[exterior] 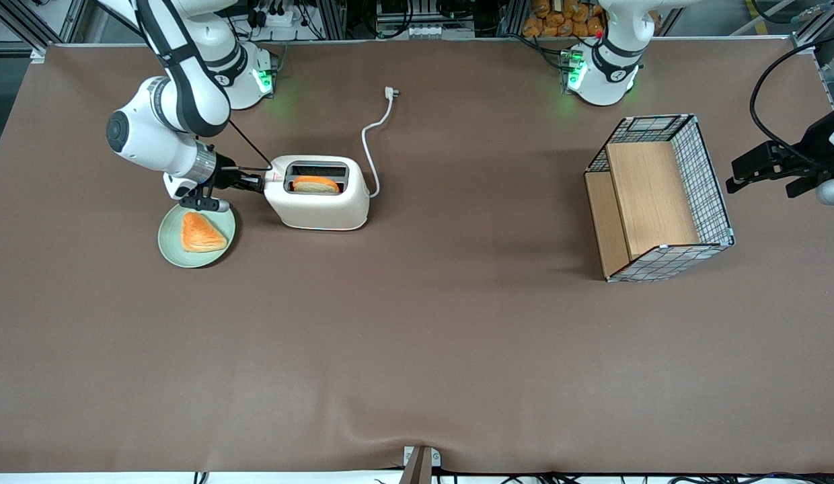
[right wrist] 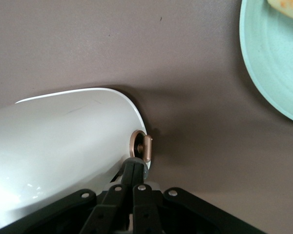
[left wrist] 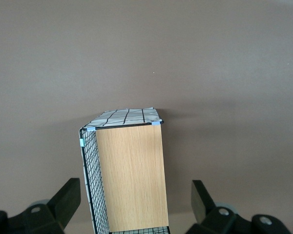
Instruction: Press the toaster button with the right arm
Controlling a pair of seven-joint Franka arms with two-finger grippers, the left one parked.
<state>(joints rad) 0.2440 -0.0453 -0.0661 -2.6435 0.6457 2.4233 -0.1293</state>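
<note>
A brown mat [exterior: 417, 336] covers the table. At the working arm's end, a green plate [exterior: 171, 250] holds a pastry [exterior: 200, 232]; at its one o'clock the right arm [exterior: 165, 131] sets its gripper [exterior: 257, 181], fingers [right wrist: 135, 171] pinched together, against the toaster [exterior: 319, 205] end at the toaster button [right wrist: 136, 163]. Bread [exterior: 315, 184] sits in the slot, and a wire-and-wood basket [exterior: 659, 198] lies at the toaster's three o'clock, toward the parked arm's end.
</note>
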